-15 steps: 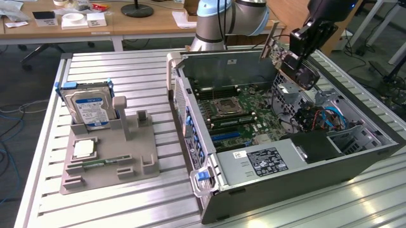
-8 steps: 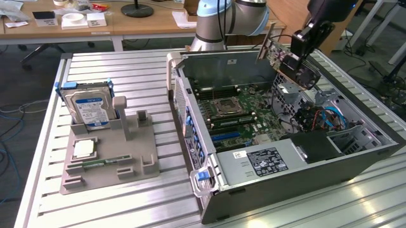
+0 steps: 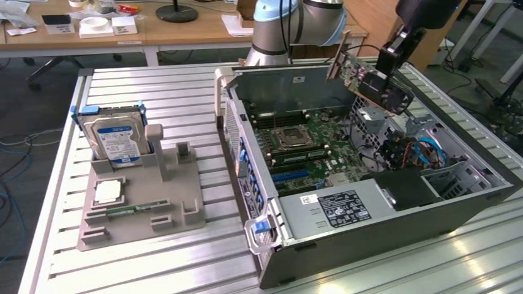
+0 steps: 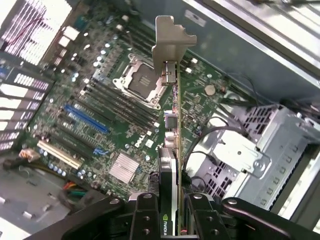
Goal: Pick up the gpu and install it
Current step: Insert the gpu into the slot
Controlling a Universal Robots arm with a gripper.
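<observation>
Starting at the exterior view's left: a grey tray [image 3: 139, 208] sits well away from the pincer [image 3: 391, 58], on the far side of the case from it. A hard drive [image 3: 119, 138] stands upright in one of the tray's slots, with a processor chip [image 3: 109, 192] lying flat and a memory stick [image 3: 122, 213] standing on its long edge just in front. My guess is the slots are there so every part sits in a known spot with an edge free to grab.

Next over is the computer case [image 3: 368, 214], lying on its side with the panel off, so the motherboard [image 3: 302, 144] faces straight up at the pincer. That looks deliberate, since it means things can be pushed in from above.

Then the main bit: the pincer is clamped on the graphics card [image 3: 372, 82], pinching it across its thickness near one end. The card hangs tilted in the air just under the pincer, above the case's far corner and touching nothing.

The wrist view looks along the card edge-on. The fingers [image 4: 145, 215] squeeze both faces of the graphics card [image 4: 171, 125], and its silver bracket [image 4: 172, 40] sticks out at the end farthest from the pincer. Well below are the processor socket [image 4: 142, 82] and, off to one side, a blue slot [image 4: 86, 118]. Holding it this way probably keeps the connector edge free. It's not seated in any slot yet.
</observation>
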